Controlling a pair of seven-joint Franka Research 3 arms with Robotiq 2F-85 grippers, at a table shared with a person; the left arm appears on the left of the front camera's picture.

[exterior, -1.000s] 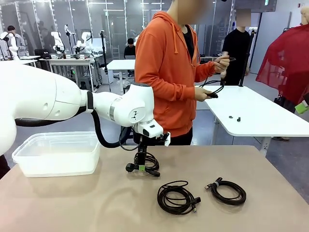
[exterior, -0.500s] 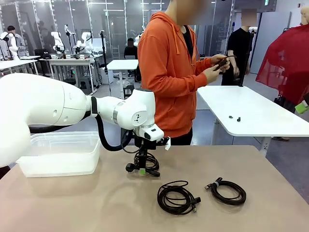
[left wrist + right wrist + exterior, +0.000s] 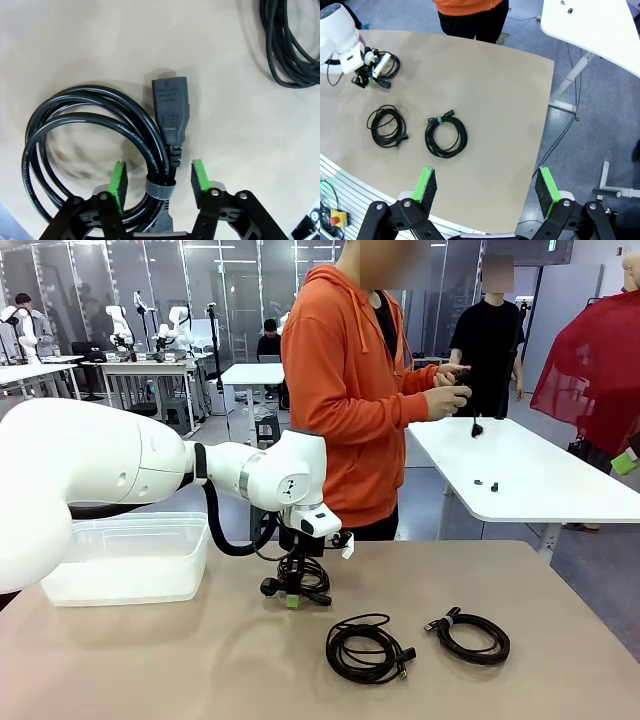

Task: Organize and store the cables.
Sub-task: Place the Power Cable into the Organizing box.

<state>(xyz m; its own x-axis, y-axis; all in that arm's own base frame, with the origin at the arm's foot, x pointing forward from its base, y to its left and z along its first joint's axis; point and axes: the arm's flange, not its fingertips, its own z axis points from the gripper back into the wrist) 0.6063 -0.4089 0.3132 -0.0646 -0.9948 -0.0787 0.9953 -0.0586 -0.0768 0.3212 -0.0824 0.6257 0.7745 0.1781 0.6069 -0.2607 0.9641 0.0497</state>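
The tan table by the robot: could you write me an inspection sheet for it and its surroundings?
Surface: tan table, no spills seen.
Job's things: three coiled black cables: thick coil nearest the clear bin at the left end, middle coil, right coil.
Clutter: nothing seen.
Grippers: left gripper open, jaws straddling the thick coil at its strap, not touching; right gripper open, high above the table.
Cables: black hose loops behind the left gripper.
Surroundings: person in orange hoodie at the far side, handling another cord.
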